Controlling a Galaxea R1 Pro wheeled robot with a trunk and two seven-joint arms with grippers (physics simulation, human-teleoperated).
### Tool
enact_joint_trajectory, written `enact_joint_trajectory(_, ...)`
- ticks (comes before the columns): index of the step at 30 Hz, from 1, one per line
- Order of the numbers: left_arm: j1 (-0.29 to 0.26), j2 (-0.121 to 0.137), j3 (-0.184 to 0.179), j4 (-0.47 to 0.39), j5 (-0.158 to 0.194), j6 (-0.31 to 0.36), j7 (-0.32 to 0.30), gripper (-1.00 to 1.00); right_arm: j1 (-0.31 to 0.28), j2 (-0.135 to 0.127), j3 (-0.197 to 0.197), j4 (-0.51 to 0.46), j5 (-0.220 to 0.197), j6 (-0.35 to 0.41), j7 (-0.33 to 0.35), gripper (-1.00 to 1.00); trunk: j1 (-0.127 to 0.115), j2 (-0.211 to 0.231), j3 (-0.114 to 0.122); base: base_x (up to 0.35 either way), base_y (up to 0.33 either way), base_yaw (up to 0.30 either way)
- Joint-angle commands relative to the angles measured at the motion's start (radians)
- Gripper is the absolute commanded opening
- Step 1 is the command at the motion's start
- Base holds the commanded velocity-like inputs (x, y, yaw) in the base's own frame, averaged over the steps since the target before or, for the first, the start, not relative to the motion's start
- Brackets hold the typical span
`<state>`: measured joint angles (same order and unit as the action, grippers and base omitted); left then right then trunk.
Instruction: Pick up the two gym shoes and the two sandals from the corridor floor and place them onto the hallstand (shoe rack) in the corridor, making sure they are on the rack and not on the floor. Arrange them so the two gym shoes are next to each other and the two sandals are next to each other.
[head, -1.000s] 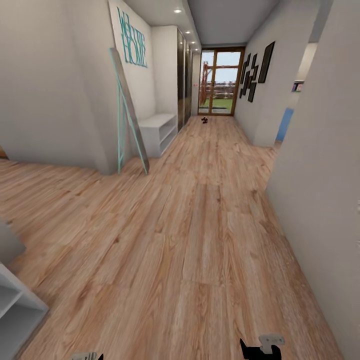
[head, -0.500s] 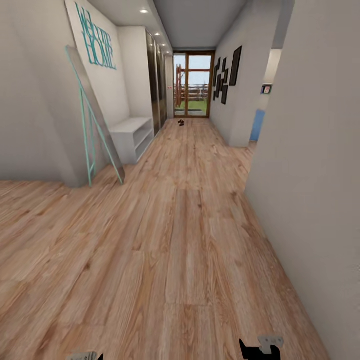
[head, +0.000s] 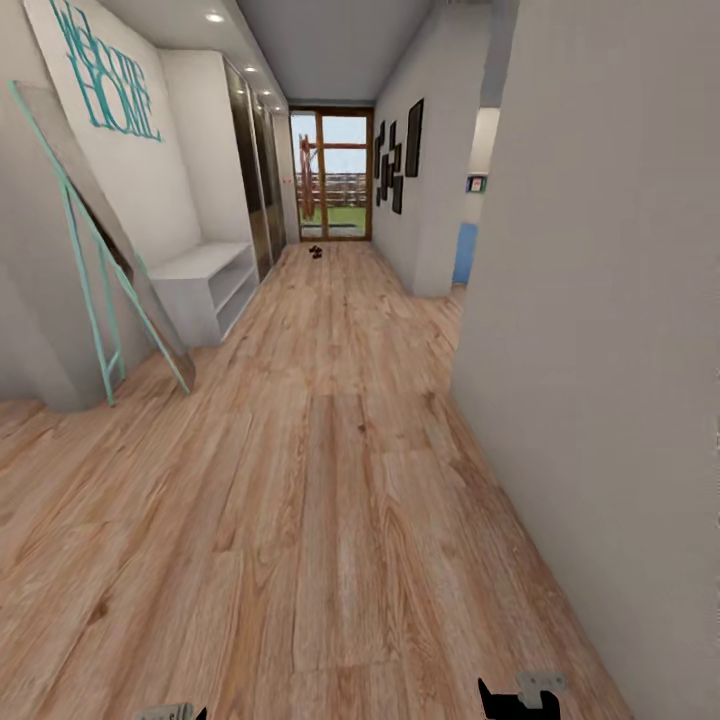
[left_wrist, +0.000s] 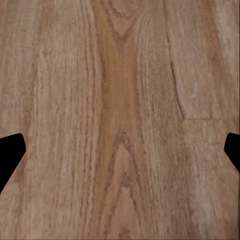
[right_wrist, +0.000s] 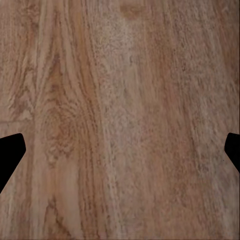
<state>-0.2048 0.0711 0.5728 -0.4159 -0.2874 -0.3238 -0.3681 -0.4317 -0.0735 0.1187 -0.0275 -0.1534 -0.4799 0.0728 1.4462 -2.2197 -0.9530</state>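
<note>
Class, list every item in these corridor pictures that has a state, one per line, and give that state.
Left gripper: open, empty, over wood-plank floor.
Right gripper: open, empty, over the floor.
Small dark shoes: on the floor near the glass door, too far to tell which.
Light-grey low bench: top bare.
Turquoise-framed leaning mirror: tilted against the wall.
Ceiling spotlights: lit.

matt wood-plank corridor floor (head: 330, 480) – visible grain and knots, smooth grey bench (head: 205, 285), glass door (head: 330, 177)
</note>
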Motion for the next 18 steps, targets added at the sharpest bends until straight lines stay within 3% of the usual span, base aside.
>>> enact_joint_trajectory(1, -0.001, -0.001, 0.009, 0.000, -0.009, -0.004, -0.006, 1.00, -0.001, 0.000, 0.007, 0.001, -0.011, -0.003, 0.005, 1.00, 0.000, 0.000, 0.000, 0.338, 0.000, -0.275)
enact_joint_trajectory(6, -0.001, 0.000, 0.009, 0.000, -0.007, -0.004, -0.006, 1.00, -0.001, 0.001, 0.008, 0.001, -0.010, -0.003, 0.005, 1.00, 0.000, 0.000, 0.002, 0.338, 0.032, -0.154)
enact_joint_trajectory(18, -0.001, 0.001, 0.009, 0.000, -0.006, -0.004, -0.006, 1.00, -0.001, 0.002, 0.010, 0.001, -0.006, -0.003, 0.011, 1.00, 0.000, 0.000, 0.003, 0.316, 0.165, -0.014)
